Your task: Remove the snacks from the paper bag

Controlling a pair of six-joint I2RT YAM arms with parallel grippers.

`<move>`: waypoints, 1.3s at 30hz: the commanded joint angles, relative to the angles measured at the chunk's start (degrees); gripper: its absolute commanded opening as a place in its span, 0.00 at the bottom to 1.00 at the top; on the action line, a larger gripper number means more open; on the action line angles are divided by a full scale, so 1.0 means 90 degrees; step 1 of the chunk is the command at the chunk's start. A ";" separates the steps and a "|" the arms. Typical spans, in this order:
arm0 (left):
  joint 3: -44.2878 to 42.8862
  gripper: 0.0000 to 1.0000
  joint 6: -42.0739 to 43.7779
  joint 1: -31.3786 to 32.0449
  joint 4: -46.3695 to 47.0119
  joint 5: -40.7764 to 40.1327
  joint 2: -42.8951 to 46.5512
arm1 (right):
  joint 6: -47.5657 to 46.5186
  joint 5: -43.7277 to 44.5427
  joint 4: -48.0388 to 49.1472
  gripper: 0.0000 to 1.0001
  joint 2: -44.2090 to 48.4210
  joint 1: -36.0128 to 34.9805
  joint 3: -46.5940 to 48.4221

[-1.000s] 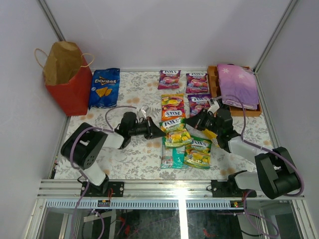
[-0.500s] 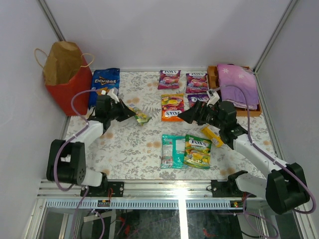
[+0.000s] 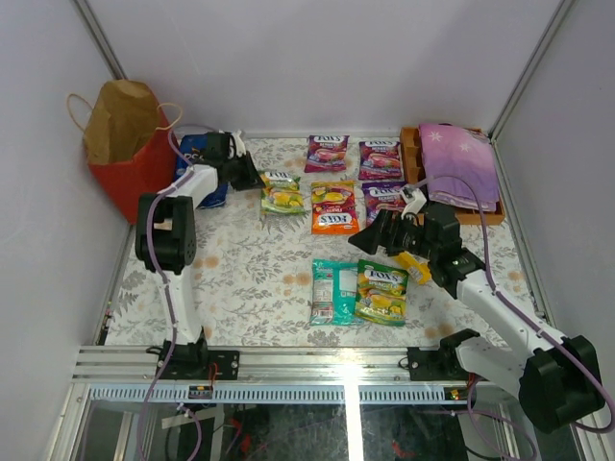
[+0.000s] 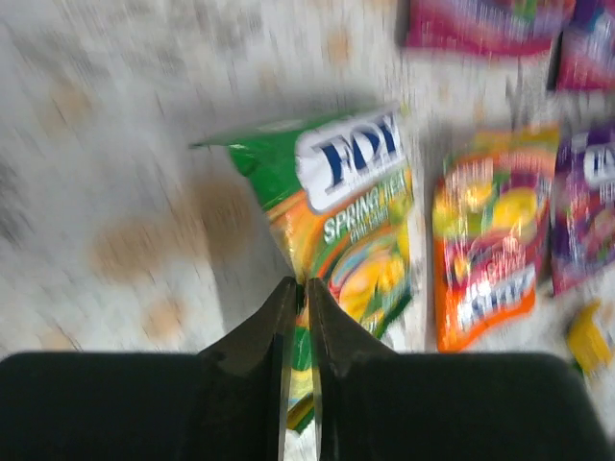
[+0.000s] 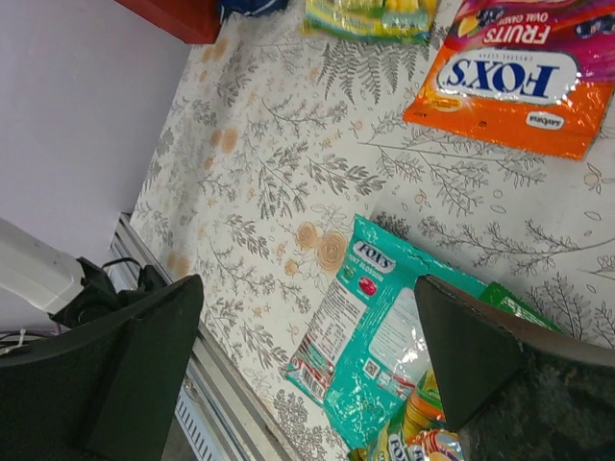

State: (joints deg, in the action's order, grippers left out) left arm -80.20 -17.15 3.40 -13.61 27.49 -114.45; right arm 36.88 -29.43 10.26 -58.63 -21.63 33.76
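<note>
The red paper bag (image 3: 130, 158) stands open at the back left. My left gripper (image 3: 246, 173) (image 4: 300, 284) reaches beside it and is shut on the edge of a green-yellow snack pouch (image 3: 282, 192) (image 4: 357, 223). The arm partly covers the blue Doritos bag (image 3: 190, 144). Purple pouches (image 3: 327, 152) and an orange pouch (image 3: 333, 207) (image 5: 519, 82) lie at the back centre. A teal pouch (image 3: 332, 291) (image 5: 384, 346), another green-yellow pouch (image 3: 381, 291) and a yellow bar (image 3: 413, 267) lie nearer. My right gripper (image 3: 382, 236) (image 5: 307, 360) hangs open above the teal pouch, holding nothing.
A wooden tray (image 3: 411, 158) with a folded purple cloth (image 3: 459, 163) sits at the back right. White walls with metal posts close in the floral tablecloth (image 3: 240, 279). A metal rail (image 3: 317, 360) runs along the near edge.
My left arm has swung from the middle of the table to the back left, carrying the green-yellow pouch with it. My right gripper has shifted slightly and now stands open.
</note>
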 commanded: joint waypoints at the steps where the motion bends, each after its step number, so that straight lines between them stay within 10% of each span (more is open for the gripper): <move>1: -0.2020 0.11 0.0299 -0.0290 -0.1107 -0.0487 -0.0978 | -0.0357 -0.0016 -0.0158 0.99 0.0189 -0.0021 -0.0080; 11: -0.4762 0.14 0.0081 -0.0593 -0.1912 -0.0101 -0.2944 | -0.0234 -0.0453 0.0380 0.99 -0.0390 -0.0022 -0.0331; 17: -0.1790 0.99 0.0504 -0.0047 -0.0242 -0.0719 -0.0938 | -0.0251 -0.0607 0.0633 1.00 -0.0812 -0.0025 -0.0330; 24: 0.0558 1.00 0.1199 0.1744 0.1648 -0.3880 0.0694 | -0.0358 -0.0732 0.0599 0.99 -0.1103 -0.0020 -0.0228; 39: -0.0235 1.00 0.1144 0.2037 0.1651 -0.4991 -0.0641 | -0.0700 -0.0500 -0.0029 0.99 -0.0558 -0.0026 -0.0387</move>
State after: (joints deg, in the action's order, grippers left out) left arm -79.92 -7.05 22.17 -2.17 -14.96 -119.70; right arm 32.71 -33.95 10.52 -64.86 -21.65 30.17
